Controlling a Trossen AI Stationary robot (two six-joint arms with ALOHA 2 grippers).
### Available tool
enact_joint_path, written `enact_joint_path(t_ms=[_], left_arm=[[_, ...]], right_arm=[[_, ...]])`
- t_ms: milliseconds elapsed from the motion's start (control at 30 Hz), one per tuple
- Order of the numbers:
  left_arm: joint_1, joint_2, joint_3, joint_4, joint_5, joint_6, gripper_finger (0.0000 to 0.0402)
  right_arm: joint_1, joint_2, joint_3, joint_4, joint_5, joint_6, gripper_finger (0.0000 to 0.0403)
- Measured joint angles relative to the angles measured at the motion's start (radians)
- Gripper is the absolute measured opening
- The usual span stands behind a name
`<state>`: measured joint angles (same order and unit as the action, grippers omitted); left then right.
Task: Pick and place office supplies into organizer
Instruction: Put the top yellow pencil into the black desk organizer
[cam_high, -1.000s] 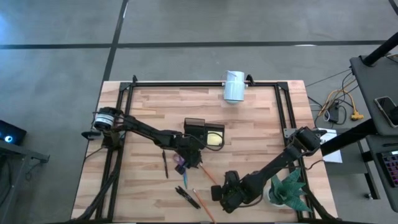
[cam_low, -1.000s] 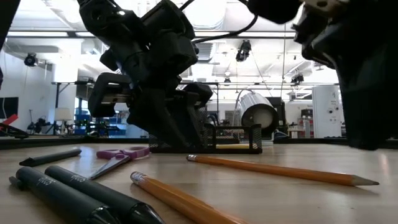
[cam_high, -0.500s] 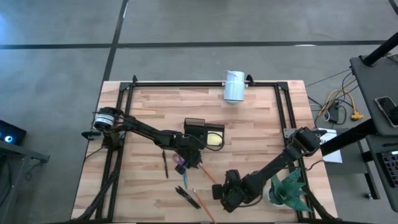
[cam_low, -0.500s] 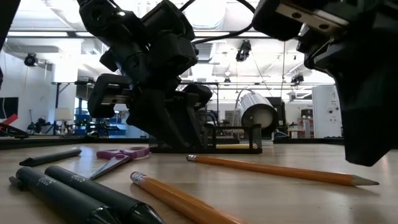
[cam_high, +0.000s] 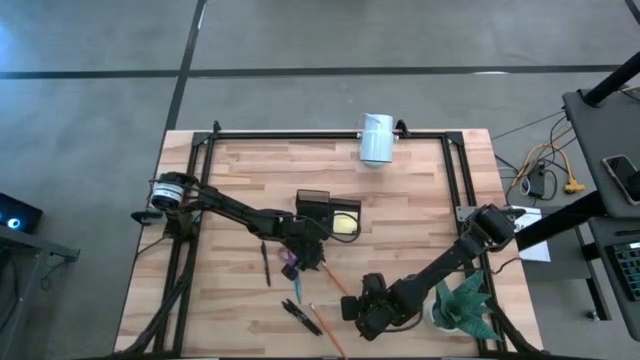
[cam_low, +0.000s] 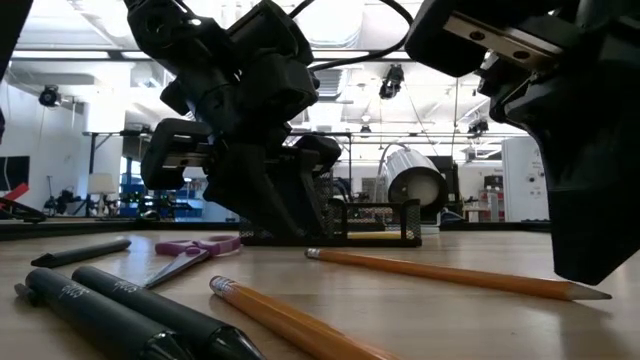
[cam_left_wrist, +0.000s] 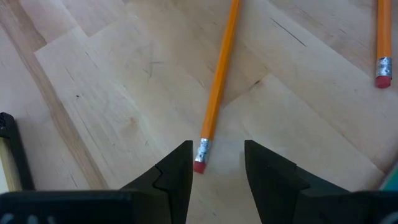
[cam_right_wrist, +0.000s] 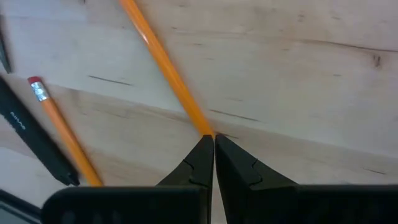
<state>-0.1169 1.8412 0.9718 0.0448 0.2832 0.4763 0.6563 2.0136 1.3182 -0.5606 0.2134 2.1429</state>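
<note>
My left gripper stands narrowly open around the eraser end of an orange pencil lying on the worktop beside the organizer, while my right gripper is pinched closed at its tip.

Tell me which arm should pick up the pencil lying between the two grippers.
Left. The left gripper has open jaws straddling the pencil at its eraser end. The right gripper is shut at the other tip.
</note>
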Motion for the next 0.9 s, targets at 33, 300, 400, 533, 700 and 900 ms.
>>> enact_joint_path(t_ms=[33, 300, 400, 533, 700, 900], left_arm=[[0.0, 0.0, 0.0, 0.0, 0.0, 0.0, 0.0127], [0.0, 0.0, 0.0, 0.0, 0.0, -0.001, 0.0127], [0.0, 0.0, 0.0, 0.0, 0.0, -0.001, 0.0127], [0.002, 0.0, 0.0, 0.0, 0.0, -0.001, 0.0127], [0.01, 0.0, -0.001, 0.0, -0.001, -0.001, 0.0127], [0.024, 0.0, -0.001, 0.011, -0.001, -0.001, 0.0127]], right_arm=[[0.0, 0.0, 0.0, -0.002, 0.0, 0.0, 0.0011], [0.007, 0.0, 0.022, -0.006, 0.0, -0.041, 0.0011], [0.007, 0.0, 0.018, -0.006, 0.0, -0.041, 0.0011], [0.006, 0.0, 0.008, -0.007, 0.0, -0.041, 0.0011], [0.006, 0.0, -0.002, -0.003, 0.0, -0.033, 0.0011], [0.006, 0.0, -0.005, 0.014, 0.0, -0.032, 0.0011]])
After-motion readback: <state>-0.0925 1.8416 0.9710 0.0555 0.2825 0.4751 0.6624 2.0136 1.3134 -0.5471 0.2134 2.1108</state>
